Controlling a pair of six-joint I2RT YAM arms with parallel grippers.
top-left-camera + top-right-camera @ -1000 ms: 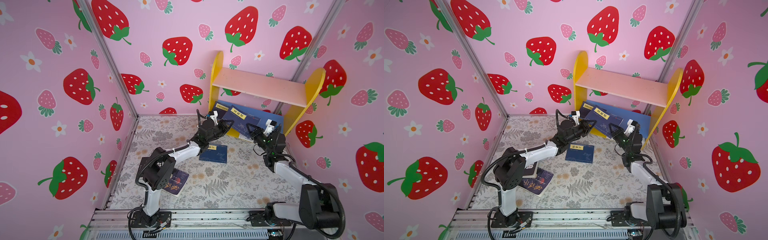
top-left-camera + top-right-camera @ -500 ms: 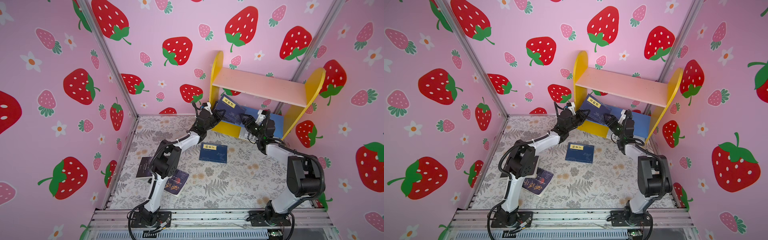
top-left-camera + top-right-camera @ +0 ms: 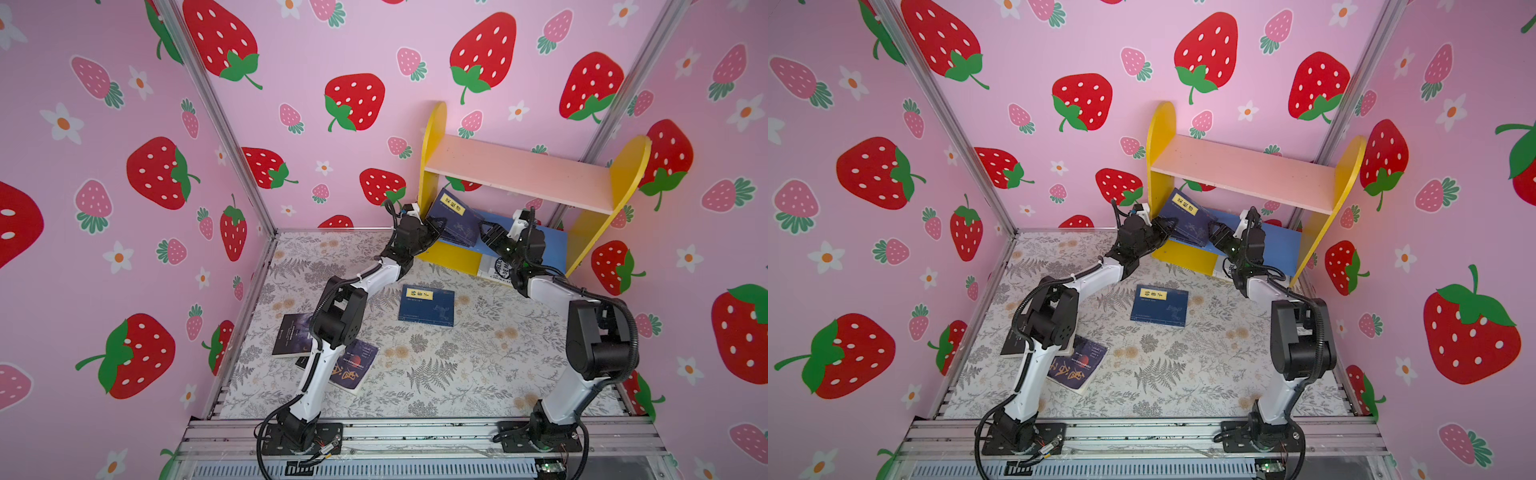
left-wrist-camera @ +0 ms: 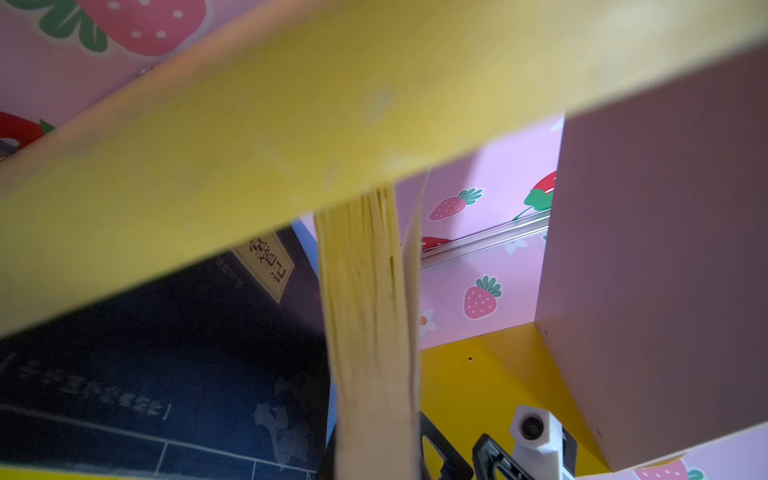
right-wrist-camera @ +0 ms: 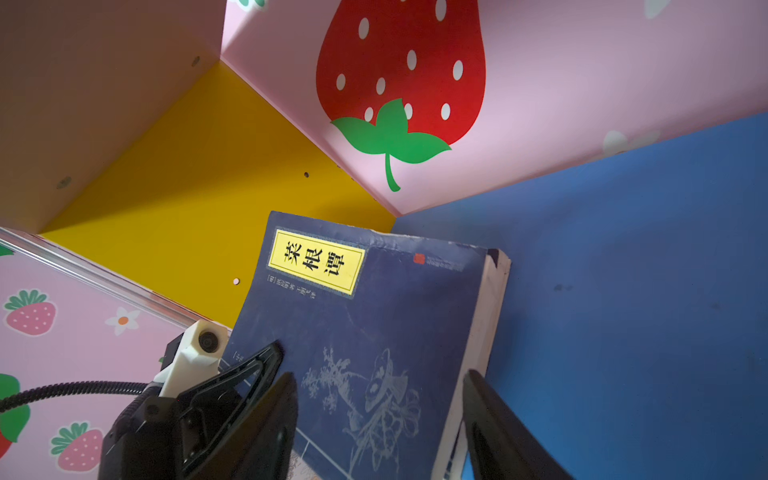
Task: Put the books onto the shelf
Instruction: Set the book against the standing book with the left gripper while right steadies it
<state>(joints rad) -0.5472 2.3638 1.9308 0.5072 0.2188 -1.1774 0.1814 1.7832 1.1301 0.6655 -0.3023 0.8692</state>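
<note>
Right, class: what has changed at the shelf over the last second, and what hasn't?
The labelled navy book was pushed deeper into the shelf and stands more upright. The right gripper opened and let go of it; the left gripper stays shut on it. The loose navy book and the two dark books did not move.
</note>
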